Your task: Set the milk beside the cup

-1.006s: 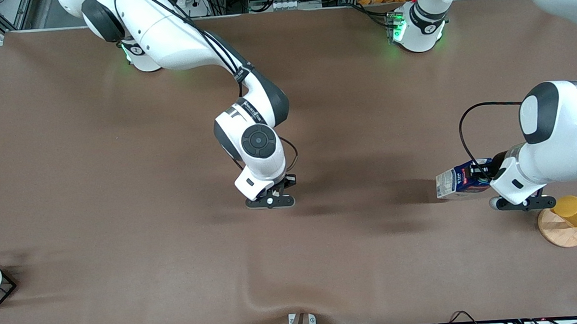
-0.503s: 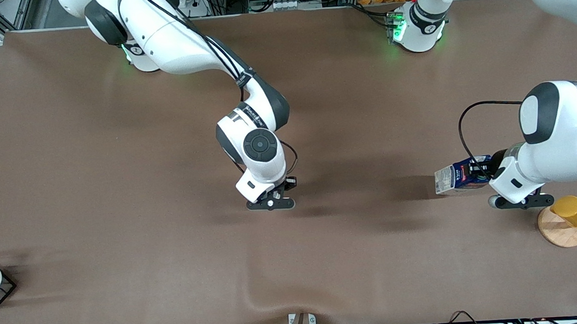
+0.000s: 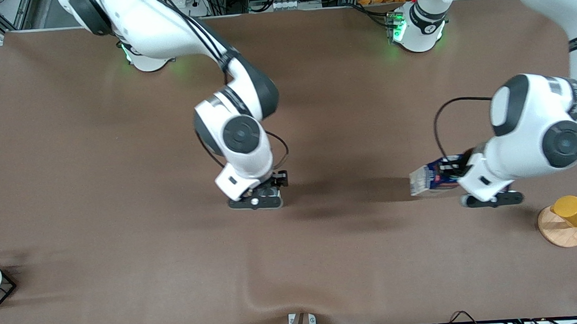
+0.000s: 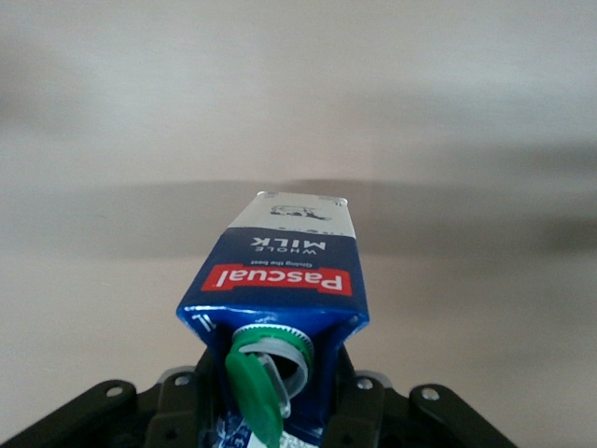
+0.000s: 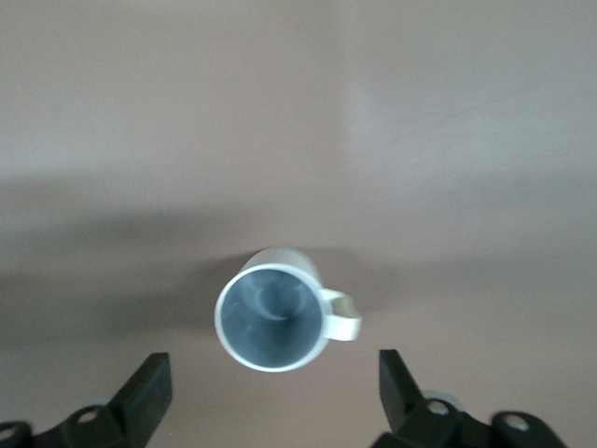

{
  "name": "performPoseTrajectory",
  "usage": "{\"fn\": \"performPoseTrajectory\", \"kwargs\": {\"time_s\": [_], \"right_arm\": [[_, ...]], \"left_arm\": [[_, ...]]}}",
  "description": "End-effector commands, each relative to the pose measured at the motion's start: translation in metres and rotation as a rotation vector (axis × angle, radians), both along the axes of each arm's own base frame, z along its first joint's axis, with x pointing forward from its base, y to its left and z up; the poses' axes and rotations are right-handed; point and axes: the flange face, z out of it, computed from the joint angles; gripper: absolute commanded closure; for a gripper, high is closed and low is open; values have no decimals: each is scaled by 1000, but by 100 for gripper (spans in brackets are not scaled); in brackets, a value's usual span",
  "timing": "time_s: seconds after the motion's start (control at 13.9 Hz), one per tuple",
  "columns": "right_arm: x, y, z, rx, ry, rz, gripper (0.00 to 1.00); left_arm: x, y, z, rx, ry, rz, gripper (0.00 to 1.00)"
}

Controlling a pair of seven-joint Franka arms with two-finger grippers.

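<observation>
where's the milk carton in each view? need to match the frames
Front view: the milk is held in the left gripper over the brown tablecloth, toward the left arm's end of the table.
Left wrist view: the milk fills the centre, green cap nearest the camera, between the gripper's fingers.
Right wrist view: not in it; only the cup shows, below the open right gripper.
Shared landmark: the brown tablecloth.

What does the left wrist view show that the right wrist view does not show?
Only the left wrist view shows the milk carton, held in the left gripper, with its green cap and red label.

Only the right wrist view shows the white mug from above, upright on the table, under the open right gripper and not touched by it.

Both show the brown table cover.
</observation>
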Motion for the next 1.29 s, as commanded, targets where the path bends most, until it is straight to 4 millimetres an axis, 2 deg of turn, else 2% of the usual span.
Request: {"fn": "performPoseTrajectory", "kwargs": {"time_s": [0.0, 0.07, 0.14, 0.22, 0.29, 0.36, 0.5, 0.65, 0.72, 0.79, 0.86, 1.08, 1.22], "right_arm": [[13, -97, 38, 0, 8, -88, 0], [12, -123, 49, -19, 2, -98, 0], [19, -165, 55, -24, 6, -116, 0], [16, -194, 63, -26, 13, -84, 0], [5, -216, 71, -29, 23, -60, 0], [-3, -249, 83, -28, 25, -50, 0], [-25, -303, 110, -28, 37, 27, 0], [-43, -344, 142, -30, 89, 48, 0], [-47, -362, 167, -31, 117, 76, 0], [-51, -379, 190, -28, 140, 100, 0], [-56, -394, 205, -26, 156, 113, 0], [-78, -433, 242, 0, 106, 85, 0], [-87, -451, 255, -14, 97, 64, 0]], "left_arm": [[-19, -57, 14, -9, 4, 25, 57], [-28, -83, 14, -8, 9, 21, 57], [-39, -110, 10, -4, 17, 0, 57], [-53, -146, 10, -2, 15, -34, 58], [-64, -177, 7, 0, 17, -45, 58], [-76, -206, 4, 4, 19, -50, 58], [-102, -254, -7, 13, 28, -61, 58], [-121, -284, -13, 8, 24, -98, 58], [-130, -302, -13, 1, 16, -124, 58], [-131, -314, -17, 13, 2, -122, 58], [-135, -328, -20, 22, -10, -105, 58], [-152, -364, -38, 64, -44, -110, 62], [-154, -379, -44, 38, -79, -113, 62]]}}
